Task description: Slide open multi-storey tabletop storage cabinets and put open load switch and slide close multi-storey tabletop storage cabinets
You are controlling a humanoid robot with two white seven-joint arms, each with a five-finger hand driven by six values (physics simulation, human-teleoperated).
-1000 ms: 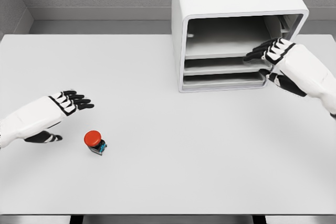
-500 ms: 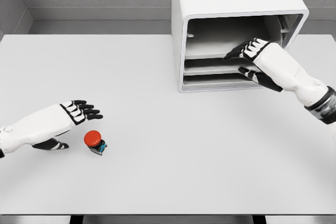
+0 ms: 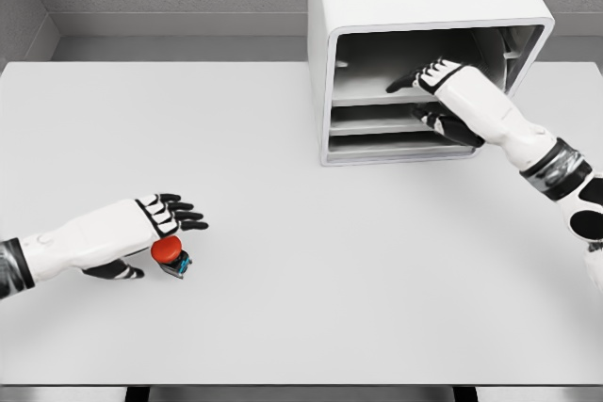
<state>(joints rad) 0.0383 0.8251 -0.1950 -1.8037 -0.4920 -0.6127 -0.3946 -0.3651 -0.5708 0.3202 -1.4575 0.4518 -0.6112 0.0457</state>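
both hands reaching, neither one gripping yet

i have the right hand [image 3: 435, 82] at the mouth of the cabinet [image 3: 424, 7], fingers stretched out flat over the front edge of the top tray [image 3: 377, 96], thumb dropped below it toward the middle tray [image 3: 372, 125]. it holds nothing. i read that pose as a pinch being set up on the tray lip, fingers above and thumb beneath, so the tray can be drawn toward me. whether the fingertips touch the lip i cannot tell from this angle. a bottom tray [image 3: 386, 146] sits under the thumb, and all three look pushed in, flush with the cabinet front.

the left hand [image 3: 155, 223] is low over the table [image 3: 311, 308], palm down, fingers spread and pointing away from the arm. it is unloaded too. the switch [image 3: 171, 256], red cap on a small dark and teal base, stands upright on the table just under and in front of the palm, right beside the thumb; contact is unclear. it is well apart from the cabinet, off to the far side of the right hand.

my judgement: the drawer step comes first, and the left is staged over the switch so it can close around the cap once a tray is out. the risk i see is knocking the switch over with the palm before the fingers wrap.
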